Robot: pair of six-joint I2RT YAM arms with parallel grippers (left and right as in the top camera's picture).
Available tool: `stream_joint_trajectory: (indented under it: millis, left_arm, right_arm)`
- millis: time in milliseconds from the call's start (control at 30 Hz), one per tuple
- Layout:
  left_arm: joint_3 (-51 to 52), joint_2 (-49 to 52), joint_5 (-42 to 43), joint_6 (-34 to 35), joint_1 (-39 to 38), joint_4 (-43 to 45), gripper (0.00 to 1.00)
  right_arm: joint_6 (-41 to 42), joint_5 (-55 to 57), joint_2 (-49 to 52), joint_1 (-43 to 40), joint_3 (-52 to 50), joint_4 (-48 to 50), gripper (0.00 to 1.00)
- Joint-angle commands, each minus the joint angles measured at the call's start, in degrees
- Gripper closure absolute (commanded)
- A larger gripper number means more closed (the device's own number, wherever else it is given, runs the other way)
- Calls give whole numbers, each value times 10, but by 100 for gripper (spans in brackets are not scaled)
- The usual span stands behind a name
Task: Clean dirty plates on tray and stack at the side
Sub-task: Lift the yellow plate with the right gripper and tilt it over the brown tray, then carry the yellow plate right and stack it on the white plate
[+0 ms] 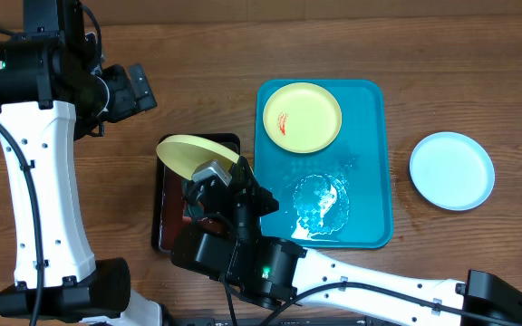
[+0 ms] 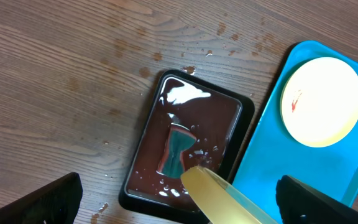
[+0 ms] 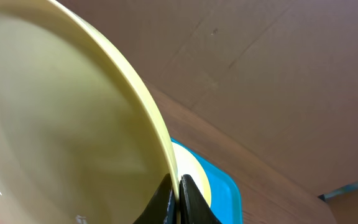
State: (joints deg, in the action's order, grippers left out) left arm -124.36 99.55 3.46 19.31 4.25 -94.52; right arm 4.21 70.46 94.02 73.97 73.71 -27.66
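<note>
Where the right arm reaches in from the near edge of the table [image 1: 442, 54], the right gripper [image 3: 175, 186] has its two fingers [image 3: 194, 202] pressed together on the rim of a pale yellow-green plate [image 1: 193, 152]. They pinch the thin edge between them. This plate is tilted steeply, its hollow face turned toward the wrist camera, and no sauce can be made out on the part that shows. It hangs over the far end of the small dark brown tray [image 2: 219, 124]. Whether its lower edge touches that tray cannot be told.

The brown tray holds shiny liquid, and a dark greenish block [image 2: 179, 152] lies near its middle. Droplets are scattered on the wood around it.

Just beside its right edge lies the turquoise tray [image 1: 370, 136]. At that tray's near end sits a glistening wet patch [image 1: 320, 204]. At its far end a second yellow-green plate [image 1: 302, 118] lies flat, close to the far left corner, with a red-orange smear [image 1: 283, 120] on its left side.

To the right of the turquoise tray, apart from it on the bare table, rests a pale bluish-white plate [image 1: 451, 170], which looks clean.

Farther off, toward the table's far left, the left gripper [image 1: 143, 89] hangs in the air, well apart from both trays. Its fingers [image 2: 42, 202] are spread wide and hold nothing.
</note>
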Motion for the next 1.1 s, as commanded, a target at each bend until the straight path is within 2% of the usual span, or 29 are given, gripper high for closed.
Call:
stream_joint_trajectory:
  millis: [0, 367, 467, 600, 633, 733, 800, 867, 933, 1067]
  left_arm:
    - [-10, -3, 4, -9, 2, 1, 0]
    - [-10, -3, 4, -9, 2, 1, 0]
    - [-10, -3, 4, -9, 2, 1, 0]
    - [-10, -3, 4, -9, 2, 1, 0]
    - [-10, -3, 4, -9, 2, 1, 0]
    - [-10, -3, 4, -9, 2, 1, 0]
    - [-10, -3, 4, -9, 2, 1, 0]
    - [-10, -3, 4, -9, 2, 1, 0]
    - [-10, -3, 4, -9, 2, 1, 0]
    - [-10, -3, 4, -9, 2, 1, 0]
  right_arm:
    - [0, 15, -8, 3, 20, 6, 96]
    - [7, 5, -8, -5, 20, 5, 96]
    - [47, -74, -8, -33, 20, -3, 96]
    - [146, -292, -8, -97, 20, -45, 96]
    - [195, -434, -9, -150, 20, -66, 96]
    - [235, -639, -15, -248, 21, -82, 96]
    - [239, -797, -26, -326, 26, -87, 96]
    - [239, -906, -40, -397, 31, -91, 96]
    - [239, -957, -58, -468, 33, -103, 96]
    - [240, -938, -93, -619, 33, -162, 96]
